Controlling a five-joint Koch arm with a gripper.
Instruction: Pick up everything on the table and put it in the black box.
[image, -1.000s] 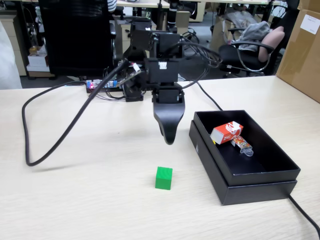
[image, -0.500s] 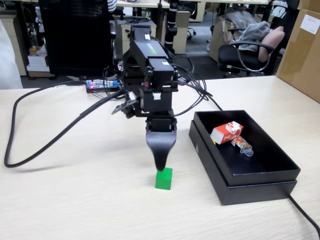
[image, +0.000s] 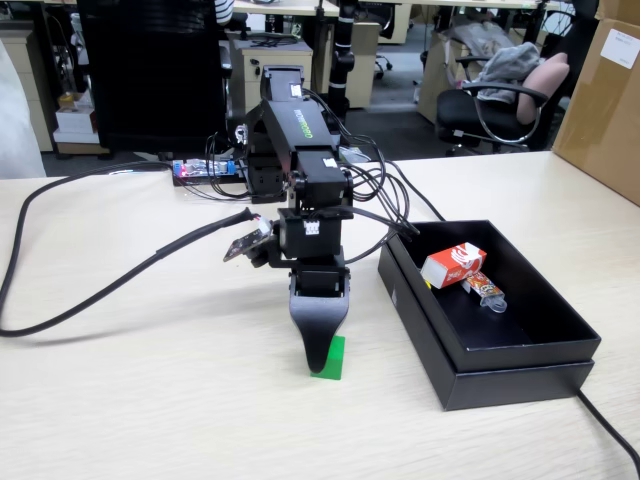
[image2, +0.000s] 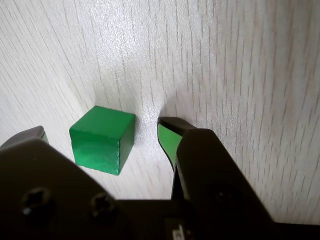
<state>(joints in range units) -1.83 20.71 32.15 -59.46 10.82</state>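
Observation:
A green cube rests on the light wood-grain table. My gripper is open and down at the tabletop, one jaw on each side of the cube with a gap on both sides. In the fixed view the gripper hides most of the green cube; only its right part shows. The black box sits to the right. A red carton with white swirls lies inside it, beside a small colourful packet.
A thick black cable trails across the table on the left. Another cable runs off from the box's near right corner. A brown cardboard carton stands at the far right edge. Office chairs stand behind the table.
The arm has reached forward and come down from above the table until its open jaws straddle the green cube. The left cable has shifted. The cube stays where it was.

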